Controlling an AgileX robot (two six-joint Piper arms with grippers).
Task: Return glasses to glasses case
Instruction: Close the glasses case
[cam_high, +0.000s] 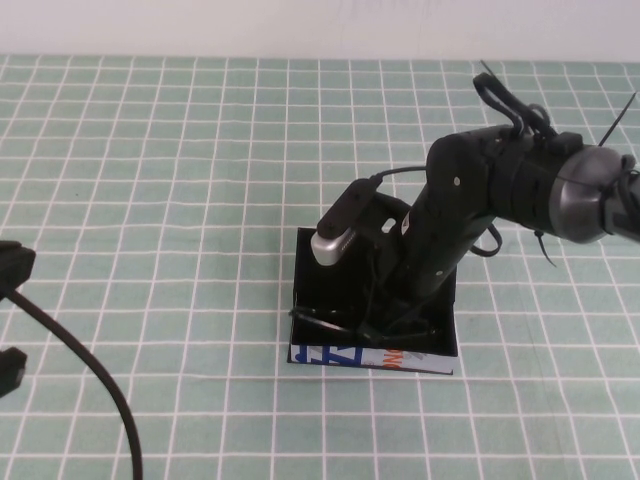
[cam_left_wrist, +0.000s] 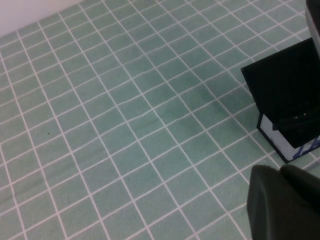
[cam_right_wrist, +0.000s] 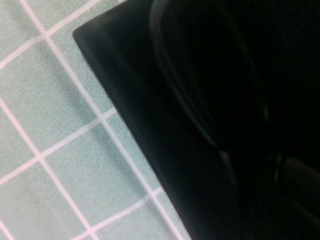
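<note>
Black glasses case (cam_high: 330, 280), right gripper (cam_high: 400, 318) inside, left gripper (cam_high: 10, 310) parked aside

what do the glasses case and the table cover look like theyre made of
Glasses case: looks like rigid card or plastic, matte black, with a glossy white printed front edge. Table cover: probably soft cloth or vinyl, pale green with a white grid; faint creases show in the left wrist view.

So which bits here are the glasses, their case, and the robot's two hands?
glasses (cam_high: 325, 322), high view, thin dark arm.
glasses case (cam_high: 330, 355), high view, printed white front edge.
right gripper (cam_high: 400, 318), high view, tip down in the case.
left gripper (cam_high: 12, 310), high view, at the table's left edge.
</note>
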